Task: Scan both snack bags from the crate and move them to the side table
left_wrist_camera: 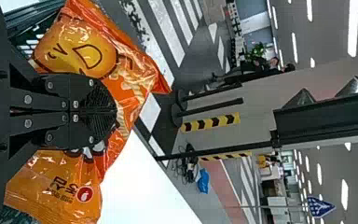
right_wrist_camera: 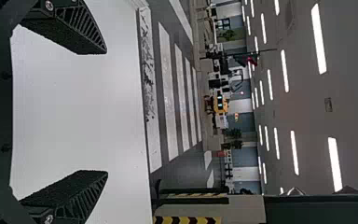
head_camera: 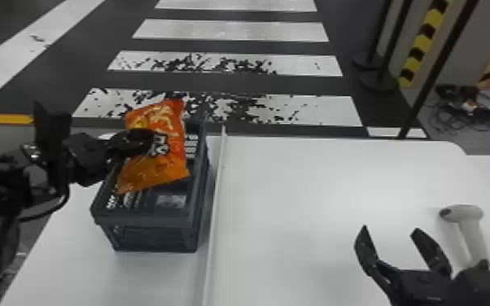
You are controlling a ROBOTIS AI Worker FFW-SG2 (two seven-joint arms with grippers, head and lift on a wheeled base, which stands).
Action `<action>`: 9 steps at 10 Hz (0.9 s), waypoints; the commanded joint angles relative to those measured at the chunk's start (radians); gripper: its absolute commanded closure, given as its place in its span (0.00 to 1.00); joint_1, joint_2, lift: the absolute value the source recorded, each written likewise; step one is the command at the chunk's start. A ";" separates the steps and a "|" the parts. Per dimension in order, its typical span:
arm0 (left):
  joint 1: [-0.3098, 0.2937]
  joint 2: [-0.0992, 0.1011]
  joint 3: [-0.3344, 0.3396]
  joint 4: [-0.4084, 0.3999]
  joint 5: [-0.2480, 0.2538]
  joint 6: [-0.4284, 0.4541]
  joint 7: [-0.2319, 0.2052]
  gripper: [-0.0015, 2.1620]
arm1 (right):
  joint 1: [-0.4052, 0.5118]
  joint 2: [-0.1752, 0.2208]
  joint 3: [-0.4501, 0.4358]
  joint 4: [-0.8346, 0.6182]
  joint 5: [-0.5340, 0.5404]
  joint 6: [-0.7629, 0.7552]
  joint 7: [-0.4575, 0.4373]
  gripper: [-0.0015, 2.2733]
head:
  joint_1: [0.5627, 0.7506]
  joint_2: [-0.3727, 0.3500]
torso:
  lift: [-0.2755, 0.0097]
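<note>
In the head view my left gripper [head_camera: 147,140] is shut on an orange snack bag [head_camera: 162,162], which is held over the dark grey crate [head_camera: 146,221]. The left wrist view shows the fingers of my left gripper [left_wrist_camera: 93,112] closed together on the same bag [left_wrist_camera: 121,70], its film creased around them. My right gripper [head_camera: 390,248] is over the white table at the lower right, its fingers spread. In the right wrist view the right gripper [right_wrist_camera: 105,112] has nothing between its fingertips. A grey-white scanner [head_camera: 471,230] lies beside it. I cannot tell whether another bag is inside the crate.
A raised white strip [head_camera: 217,195] runs between the crate's table and the larger white table [head_camera: 317,203]. Beyond the tables are striped floor, a black post [head_camera: 435,73] and cables [head_camera: 460,108] on the floor at the right.
</note>
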 commanded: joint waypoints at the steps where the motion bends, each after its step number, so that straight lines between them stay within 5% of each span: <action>1: 0.021 0.000 0.015 -0.085 0.019 0.045 0.006 0.99 | 0.000 0.000 0.000 0.000 0.000 0.000 0.000 0.03 | 0.70 0.54 | 0.62; 4: 0.032 -0.029 0.008 -0.225 0.031 0.171 0.022 0.99 | 0.002 0.000 0.002 0.000 0.002 -0.003 -0.001 0.03 | 0.70 0.50 | 0.62; 9: 0.031 -0.206 -0.153 -0.288 -0.004 0.226 0.062 0.99 | 0.020 0.002 -0.015 -0.023 0.002 -0.003 -0.014 0.03 | 0.70 0.33 | 0.62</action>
